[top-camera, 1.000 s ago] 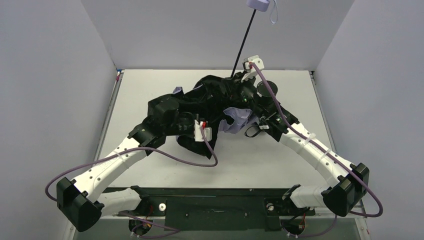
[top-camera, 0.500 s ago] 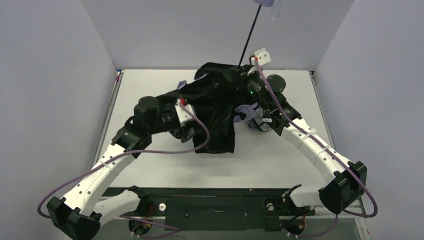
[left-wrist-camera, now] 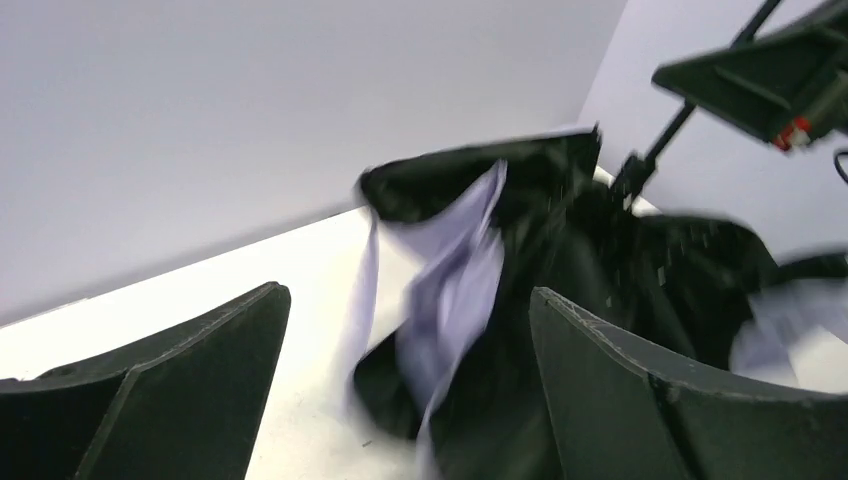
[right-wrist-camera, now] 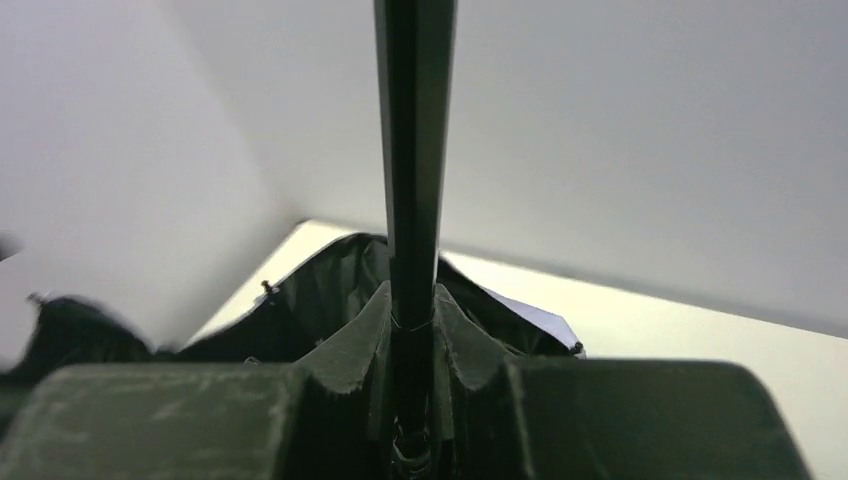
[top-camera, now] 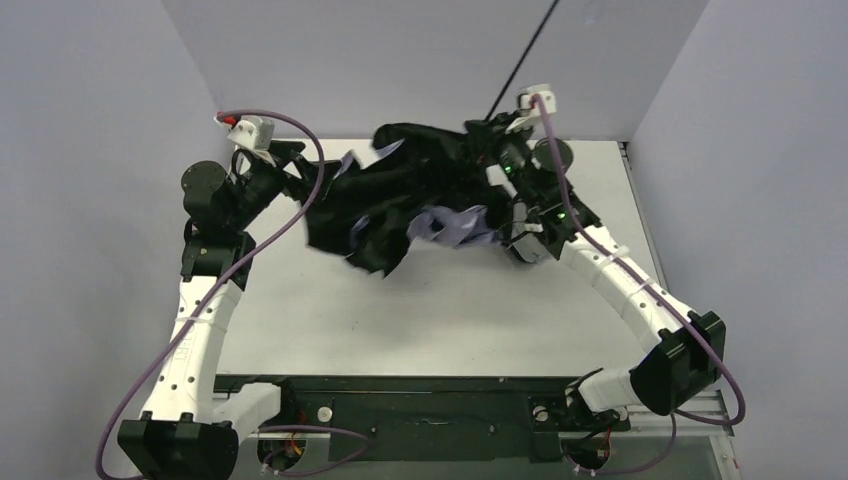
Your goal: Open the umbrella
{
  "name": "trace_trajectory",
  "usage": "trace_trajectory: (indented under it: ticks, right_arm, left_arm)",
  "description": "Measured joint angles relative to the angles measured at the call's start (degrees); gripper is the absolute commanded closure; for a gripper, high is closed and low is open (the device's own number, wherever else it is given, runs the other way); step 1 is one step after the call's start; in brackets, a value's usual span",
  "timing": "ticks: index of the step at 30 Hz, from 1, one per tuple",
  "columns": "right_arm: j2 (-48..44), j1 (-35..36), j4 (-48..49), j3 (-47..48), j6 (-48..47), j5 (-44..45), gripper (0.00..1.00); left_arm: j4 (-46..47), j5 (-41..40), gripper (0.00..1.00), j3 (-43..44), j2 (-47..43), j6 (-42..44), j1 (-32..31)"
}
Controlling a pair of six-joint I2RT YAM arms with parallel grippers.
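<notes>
At the far left of the counter [top-camera: 300,330], close to the side wall, the left fingers [left-wrist-camera: 180,390] are standing wide apart and holding nothing. They are pointing right, toward the umbrella [top-camera: 400,195], and the nearest folds of cloth are hanging just beyond their tips, not between them.

Moving right, the canopy [left-wrist-camera: 450,280] is hanging loose in the air over the far middle of the counter. Its black underside is mostly showing, with pale lavender patches turning out at the left edge and near the middle. It is billowing rather than stretched: no taut dome is forming, and the cloth is hanging free above the counter on its near side.

Further right, the thin black shaft [right-wrist-camera: 415,150] is rising out of the canopy and slanting up toward the far right, where it is leaving the top of the overhead view, so the handle is out of sight. The right fingers [right-wrist-camera: 345,365] are clamping this shaft just above the cloth, closed snugly around it.

Judging from this, the task is only partly done. The umbrella is freed, its shaft is extended and its cloth is loosened, but the canopy is looking neither spread nor locked open. The sliding and latching along the shaft is probably remaining, and whether any rib is catching cannot be told.
</notes>
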Motion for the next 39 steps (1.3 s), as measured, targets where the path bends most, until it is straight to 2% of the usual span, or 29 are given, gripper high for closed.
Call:
trace_trajectory:
  ticks: [2,4,8,10,15,17,21,25,31,39]
  right_arm:
    - [0.09,-5.86,-0.33,0.52,0.17,2.16,1.00]
    - [0.07,-7.08,-0.04,0.55,-0.42,5.62,1.00]
    - [0.04,4.26,0.00,0.07,-2.69,6.34,1.00]
    - [0.04,6.75,-0.55,-0.07,-2.62,3.50,1.00]
    - [-0.02,-1.79,-1.70,0.35,-2.99,4.44,1.00]
    - [-0.39,0.83,-1.36,-0.28,-4.50,5.27,1.00]
    - [-1.90,10.34,-1.77,-2.27,-6.95,1.44,1.00]
    - [-2.71,11.78,-1.77,-2.29,-7.54,-0.98,1.00]
    - [-3.30,11.56,-1.68,-2.27,-8.24,-0.70,1.00]
    - [-3.63,12.31,-1.75,-2.27,-8.31,-0.66,1.00]
  left_arm:
    - [0.04,0.72,0.13,0.00,-0.09,0.02,-0.04]
    - [0.28,1.51,0.13,0.00,-0.07,0.07,-0.09]
    - [0.66,3.65,0.13,0.02,0.22,1.95,-0.92]
    - [0.35,4.79,0.13,0.02,0.35,3.19,-1.38]
    - [0.07,6.91,0.16,0.02,0.35,6.38,-2.75]
    - [-0.11,7.56,0.22,0.07,0.44,8.39,-4.81]
    - [-0.31,10.23,0.42,0.31,1.05,11.69,-10.32]
    - [1.07,11.78,0.55,0.31,1.99,13.55,-14.32]
    - [1.33,11.91,0.61,0.52,4.66,18.67,-21.49]
    - [2.01,10.84,0.71,0.55,8.52,20.63,-23.58]
